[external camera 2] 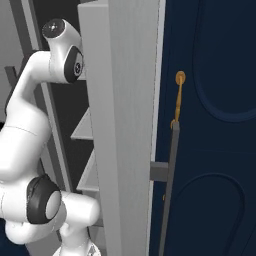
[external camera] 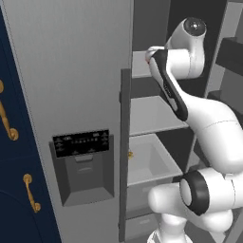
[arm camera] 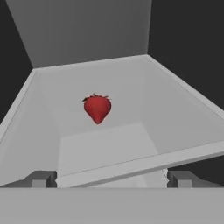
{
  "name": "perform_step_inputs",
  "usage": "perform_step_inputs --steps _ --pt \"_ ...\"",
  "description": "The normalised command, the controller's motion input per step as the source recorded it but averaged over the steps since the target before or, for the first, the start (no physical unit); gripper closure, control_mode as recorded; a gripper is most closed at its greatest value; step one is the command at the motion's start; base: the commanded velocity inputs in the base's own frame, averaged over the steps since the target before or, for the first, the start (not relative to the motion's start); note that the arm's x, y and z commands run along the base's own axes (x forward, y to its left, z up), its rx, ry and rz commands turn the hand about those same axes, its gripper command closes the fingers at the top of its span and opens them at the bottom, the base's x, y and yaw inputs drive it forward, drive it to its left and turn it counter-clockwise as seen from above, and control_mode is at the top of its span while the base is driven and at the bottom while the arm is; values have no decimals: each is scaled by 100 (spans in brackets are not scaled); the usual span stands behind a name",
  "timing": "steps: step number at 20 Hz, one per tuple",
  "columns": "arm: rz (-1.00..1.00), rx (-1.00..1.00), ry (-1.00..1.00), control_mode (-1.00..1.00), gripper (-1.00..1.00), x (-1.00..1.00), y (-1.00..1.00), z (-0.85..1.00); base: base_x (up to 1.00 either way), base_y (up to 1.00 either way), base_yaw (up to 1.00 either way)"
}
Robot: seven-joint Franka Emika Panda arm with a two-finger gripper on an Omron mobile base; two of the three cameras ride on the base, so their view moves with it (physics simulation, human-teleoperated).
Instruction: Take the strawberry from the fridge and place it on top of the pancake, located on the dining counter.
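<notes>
The two-finger gripper (arm camera: 112,179) stands with its dark tips wide apart, holding nothing, poised at the near rim of a pale grey open bin (arm camera: 183,94) inside the tall grey fridge (external camera: 71,71). The small red strawberry (arm camera: 97,107) shows against the bin's far wall, with open room around it.

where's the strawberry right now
In the hand view the strawberry shows against the far wall of a grey fridge bin, ahead of the open gripper.

Strawberry (arm camera: 97,108) inside fridge (external camera: 71,95) bin (arm camera: 175,109), ahead of gripper (arm camera: 111,178).
</notes>
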Motion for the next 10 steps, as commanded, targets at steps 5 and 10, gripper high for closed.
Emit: perform_step_inputs --steps 5,10 --pt "0 1 0 -100 -100 42 14 -9 0 0 0" --pt "1 1 1 -100 -100 35 1 -12 0 0 0"
